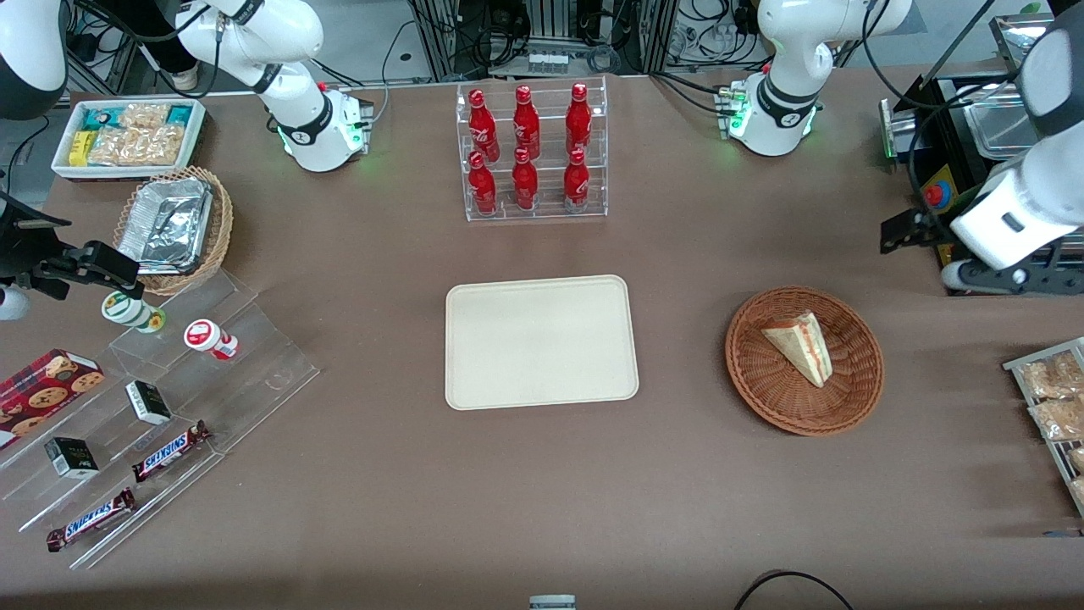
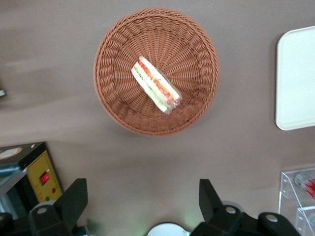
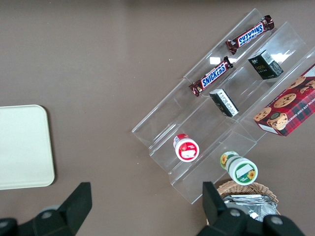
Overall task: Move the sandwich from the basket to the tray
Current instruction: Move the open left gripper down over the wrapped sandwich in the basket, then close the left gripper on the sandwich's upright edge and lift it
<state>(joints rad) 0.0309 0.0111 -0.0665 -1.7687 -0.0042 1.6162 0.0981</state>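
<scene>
While the sandwich (image 1: 800, 346) lies inside the basket (image 1: 855, 394), the gripper (image 2: 142, 199) hangs high above the table, its fingers (image 2: 74, 199) spread wide with nothing between them. Seen from the wrist, the wedge (image 2: 156, 84) rests near the basket's (image 2: 197, 105) middle with its red and green cut edge turned up. Beside the basket, toward the parked arm's end of the table, sits the bare tray (image 1: 542, 341), apart from it. A clear rack of red bottles (image 1: 530, 148) stands farther from the front camera than the tray.
</scene>
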